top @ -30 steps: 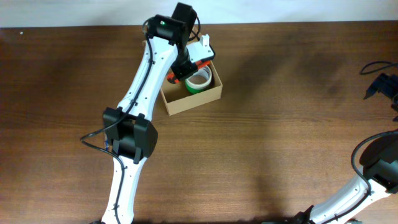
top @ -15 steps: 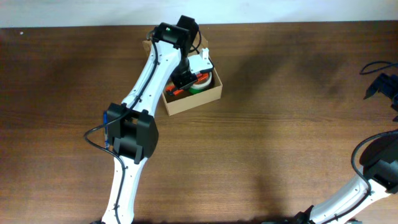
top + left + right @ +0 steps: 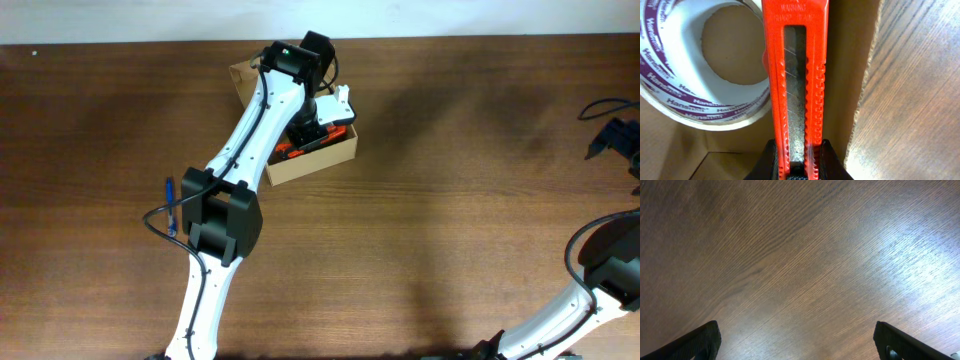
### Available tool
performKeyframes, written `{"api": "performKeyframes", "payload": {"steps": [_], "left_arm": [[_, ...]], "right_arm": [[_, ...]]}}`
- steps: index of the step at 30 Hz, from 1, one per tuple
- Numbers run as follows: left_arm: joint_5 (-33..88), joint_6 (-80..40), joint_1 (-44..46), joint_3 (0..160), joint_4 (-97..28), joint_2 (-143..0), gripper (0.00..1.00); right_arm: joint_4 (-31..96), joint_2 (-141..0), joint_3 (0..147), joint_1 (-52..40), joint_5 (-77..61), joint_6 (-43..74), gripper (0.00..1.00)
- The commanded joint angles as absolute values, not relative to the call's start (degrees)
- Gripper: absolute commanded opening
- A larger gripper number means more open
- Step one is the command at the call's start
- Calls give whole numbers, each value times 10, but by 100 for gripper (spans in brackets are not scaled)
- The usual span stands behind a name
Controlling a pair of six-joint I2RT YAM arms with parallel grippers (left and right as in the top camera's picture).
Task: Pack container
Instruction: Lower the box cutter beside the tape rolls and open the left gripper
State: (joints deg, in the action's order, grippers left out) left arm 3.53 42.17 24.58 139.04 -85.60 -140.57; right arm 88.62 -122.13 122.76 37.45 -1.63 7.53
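Observation:
The tan cardboard container [image 3: 318, 162] stands at the back of the table, its flap [image 3: 243, 76] open behind it. My left gripper [image 3: 798, 167] is shut on an orange box cutter [image 3: 796, 75] and holds it down inside the container, along the cardboard wall [image 3: 860, 90]. The cutter's end shows under my arm in the overhead view [image 3: 292, 151]. A white tape roll with purple print [image 3: 705, 65] lies in the box beside the cutter. My right gripper [image 3: 797, 342] is open and empty over bare wood, at the far right edge in the overhead view [image 3: 618, 138].
A blue pen [image 3: 170, 205] lies on the table left of my left arm. The brown wooden table [image 3: 450, 200] ends at a white strip along the back.
My left gripper has moved toward the table's front and lowered the orange cutter into the container; the green tape roll seen earlier is now hidden under my gripper. The right arm has not moved.

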Motion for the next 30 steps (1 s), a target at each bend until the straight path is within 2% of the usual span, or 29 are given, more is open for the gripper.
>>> {"api": "performKeyframes", "payload": {"steps": [1, 27, 28, 30], "left_arm": [[52, 412, 247, 1388, -862, -1400, 2], [45, 412, 246, 1349, -842, -1400, 2], [45, 412, 246, 1349, -842, -1400, 4], [45, 412, 246, 1349, -842, -1400, 27]], "right_arm": [[886, -1222, 1225, 374, -22, 78, 99], [886, -1222, 1225, 374, -22, 78, 99], [886, -1222, 1225, 374, -22, 78, 99], [886, -1222, 1225, 374, -22, 78, 99]]}}
